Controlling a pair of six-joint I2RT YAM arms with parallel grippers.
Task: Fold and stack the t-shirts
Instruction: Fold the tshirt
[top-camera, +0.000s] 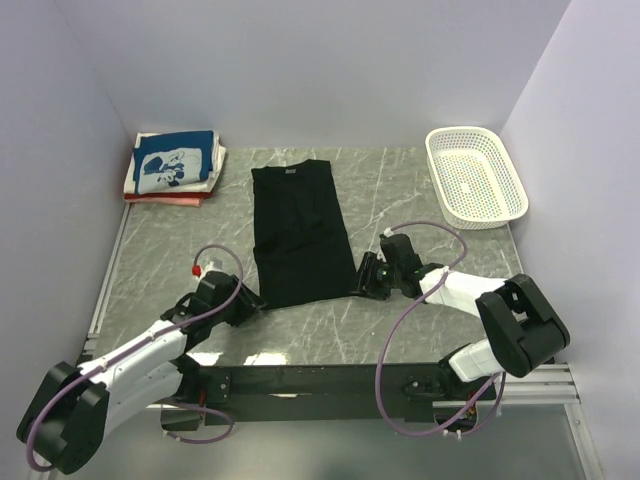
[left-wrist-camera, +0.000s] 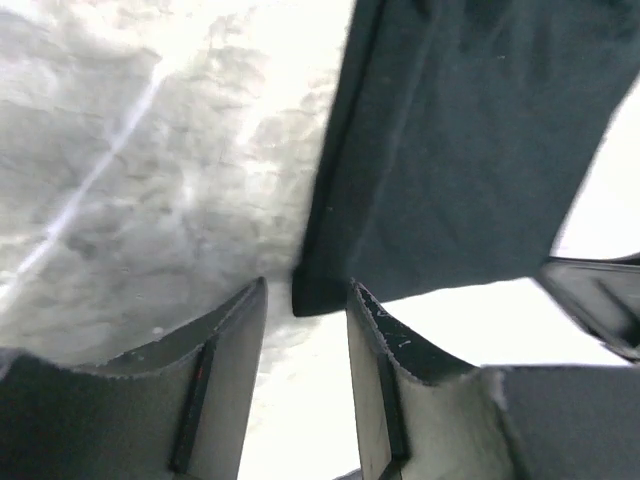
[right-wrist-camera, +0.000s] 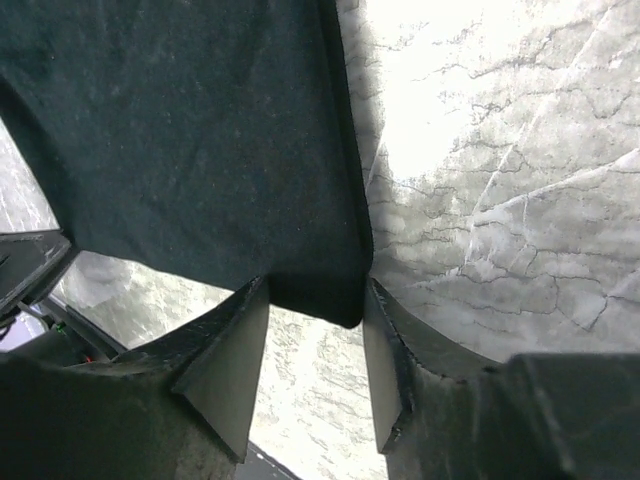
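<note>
we flank the near hem of the black t-shirt (top-camera: 298, 232), lying flat mid-table

far left, the folded t-shirts (top-camera: 172, 168) sit stacked, blue print on top; our left gripper (left-wrist-camera: 307, 297) is released, jaws straddling the near-left corner; our right gripper (right-wrist-camera: 316, 295) is likewise released around the near-right corner; the white basket (top-camera: 475, 176) stands far right.

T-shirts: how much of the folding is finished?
Done: a folded stack sits in the far left corner. In hand: the black shirt lies narrowed into a strip, with both arms' jaws open around its near corners. Left: folding it shorter and adding it to the stack.
</note>
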